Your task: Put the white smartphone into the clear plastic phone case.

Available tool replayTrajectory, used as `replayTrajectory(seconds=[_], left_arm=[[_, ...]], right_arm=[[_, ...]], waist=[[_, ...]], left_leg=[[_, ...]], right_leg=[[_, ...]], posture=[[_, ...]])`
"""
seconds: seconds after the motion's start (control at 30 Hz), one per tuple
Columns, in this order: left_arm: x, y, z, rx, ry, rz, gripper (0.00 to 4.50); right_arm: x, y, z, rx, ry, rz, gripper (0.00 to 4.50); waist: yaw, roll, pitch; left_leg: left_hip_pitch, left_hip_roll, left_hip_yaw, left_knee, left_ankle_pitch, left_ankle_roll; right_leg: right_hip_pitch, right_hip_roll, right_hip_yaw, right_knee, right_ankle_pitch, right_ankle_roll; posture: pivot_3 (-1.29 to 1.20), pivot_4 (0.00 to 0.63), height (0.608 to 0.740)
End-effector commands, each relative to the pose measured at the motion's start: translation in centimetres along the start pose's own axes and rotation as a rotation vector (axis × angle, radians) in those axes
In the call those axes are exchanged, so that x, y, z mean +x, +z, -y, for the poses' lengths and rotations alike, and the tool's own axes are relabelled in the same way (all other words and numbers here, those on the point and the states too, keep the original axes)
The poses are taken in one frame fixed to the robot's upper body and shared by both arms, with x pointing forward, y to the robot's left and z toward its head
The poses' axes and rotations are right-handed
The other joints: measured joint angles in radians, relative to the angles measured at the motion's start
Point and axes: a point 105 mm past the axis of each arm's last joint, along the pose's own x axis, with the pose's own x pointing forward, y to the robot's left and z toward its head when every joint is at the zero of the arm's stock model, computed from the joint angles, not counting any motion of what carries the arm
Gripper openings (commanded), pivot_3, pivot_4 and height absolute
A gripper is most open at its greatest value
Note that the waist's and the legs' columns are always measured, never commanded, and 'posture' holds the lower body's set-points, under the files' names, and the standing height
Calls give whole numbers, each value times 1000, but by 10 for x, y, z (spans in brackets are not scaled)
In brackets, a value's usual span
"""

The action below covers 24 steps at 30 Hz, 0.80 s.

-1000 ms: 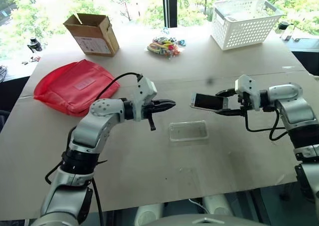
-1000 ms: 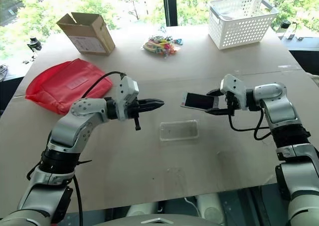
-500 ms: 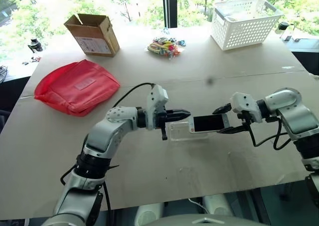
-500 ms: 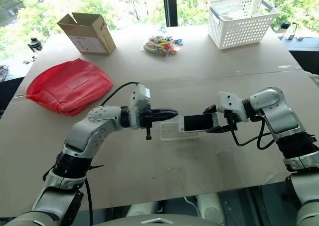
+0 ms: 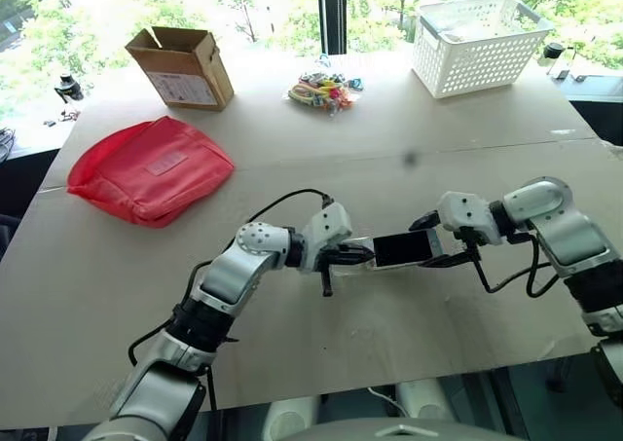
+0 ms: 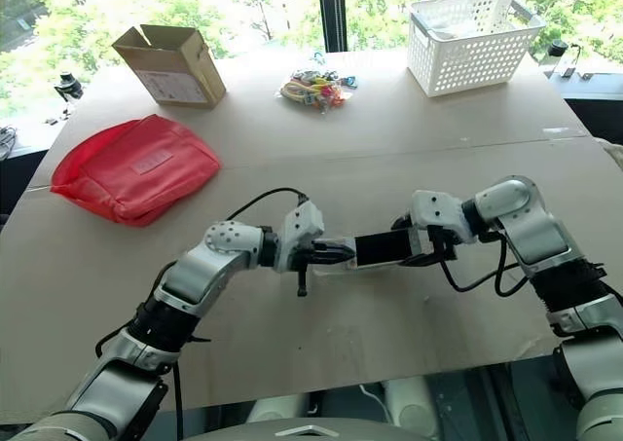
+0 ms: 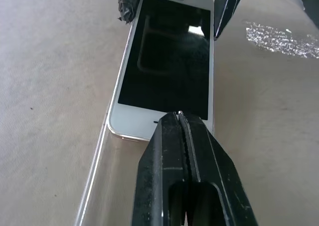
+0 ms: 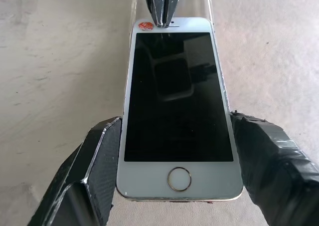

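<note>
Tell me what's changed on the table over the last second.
The right gripper lowered the white smartphone onto the clear plastic phone case. The left gripper, shut, came down to the phone's near end. The phone stays gripped by its sides; the case hasn't moved.

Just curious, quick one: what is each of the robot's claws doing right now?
Left gripper: shut, empty, its tips at the end of the white smartphone.
Right gripper: closed on the phone's two long edges.
</note>
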Motion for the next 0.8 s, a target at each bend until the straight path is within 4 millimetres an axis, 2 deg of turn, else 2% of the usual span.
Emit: replayTrajectory(seconds=[0.03,0.3,0.33,0.37,0.4,0.57,0.67,0.77,0.8], left_arm=[[1,-3,1,14,6,-6,0],[6,-11,0,-5,15,-16,0],[6,-12,0,-7,14,-17,0],[7,-14,1,-9,11,-20,0],[7,-15,1,-8,8,-24,0],[8,-13,3,-8,5,-19,0],[8,-15,5,-10,2,-22,0],[8,-15,5,-9,2,-25,0],[7,-15,5,2,2,-28,0]], right_arm=[[1,9,1,-39,-2,7,2909],[7,11,-8,-32,73,2,2909],[7,11,-8,-29,75,-1,3923],[6,11,-7,-29,68,-9,4288],[4,10,-4,-29,57,-21,4420],[-11,22,13,-16,-53,32,4420],[-30,30,18,21,-103,47,4420],[-44,22,15,70,-122,-3,4420],[-49,15,9,94,-105,-27,4189]], waist=[[0,0,0],[-2,0,0],[-2,0,0],[-2,0,0],[-1,0,0],[1,0,0],[2,0,0],[8,0,0],[10,0,0]], left_leg=[[0,0,0,0,0,0],[2,0,0,0,0,1],[2,0,0,0,0,1],[2,0,0,0,0,1],[2,0,0,0,0,1],[2,0,0,1,0,1],[2,0,-1,1,0,1],[2,0,-1,1,0,1],[1,0,-1,1,0,1]], right_leg=[[0,0,0,0,0,0],[2,0,0,0,0,0],[2,0,0,0,0,0],[2,0,0,0,0,0],[2,0,0,0,0,0],[3,0,0,0,0,0],[3,0,-1,0,0,0],[3,0,-1,0,0,0],[3,0,-1,0,0,0]], posture=[[0,150,740],[0,150,740],[0,150,740],[0,150,740],[0,150,740],[0,150,740],[0,150,740],[0,150,740],[0,150,740]])
